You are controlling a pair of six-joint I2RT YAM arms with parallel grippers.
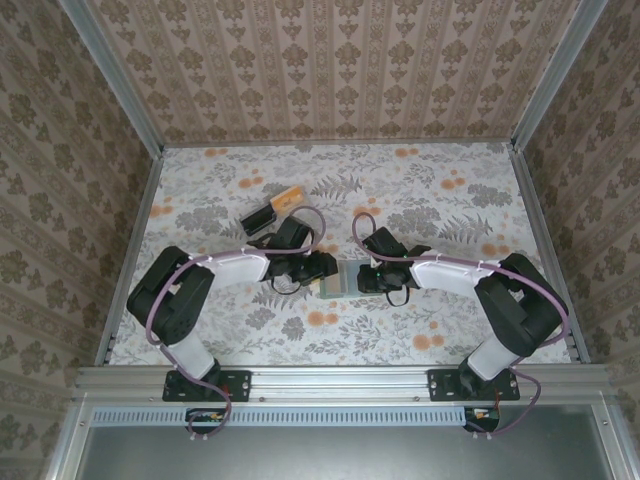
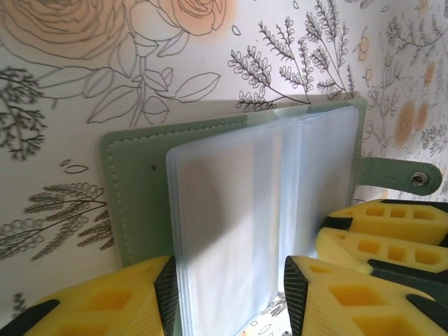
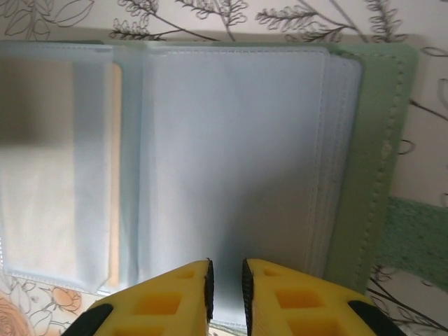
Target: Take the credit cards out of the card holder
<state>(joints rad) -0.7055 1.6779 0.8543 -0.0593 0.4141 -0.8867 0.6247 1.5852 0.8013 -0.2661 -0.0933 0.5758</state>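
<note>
Left gripper (image 2: pixel 227 280) first: in its wrist view the yellow fingers with black pads (image 2: pixel 166 290) stand apart at the bottom of the frame, one on each side of a raised bundle of cloudy plastic sleeves (image 2: pixel 231 210). Both pads sit right up against the bundle's edges, but whether they squeeze it cannot be told.

Over to the right gripper (image 3: pixel 227 276). Its fingers are almost together at the bottom centre of its view, open over the lower edge of a sleeve page of the card holder (image 3: pixel 367 175). That holder lies open, green cover down, and a tan card (image 3: pixel 115 175) shows as a narrow strip inside a sleeve at the left of the frame.

From the top camera, the holder sits at the centre of the table (image 1: pixel 450 330), right between the two gripper tips, with the arms reaching in from lower left and lower right. A snap tab (image 2: pixel 406 176) sticks out from the cover at the right of the left wrist view.

The table wears a pale floral cloth with grey leaves and orange blossoms. Brown damask wallpaper (image 1: pixel 330 70) covers the three walls around it, and a metal rail (image 1: pixel 340 380) runs along the near edge. A black-and-orange block (image 1: pixel 272 212) lies up and left of centre, just beyond the left arm.
</note>
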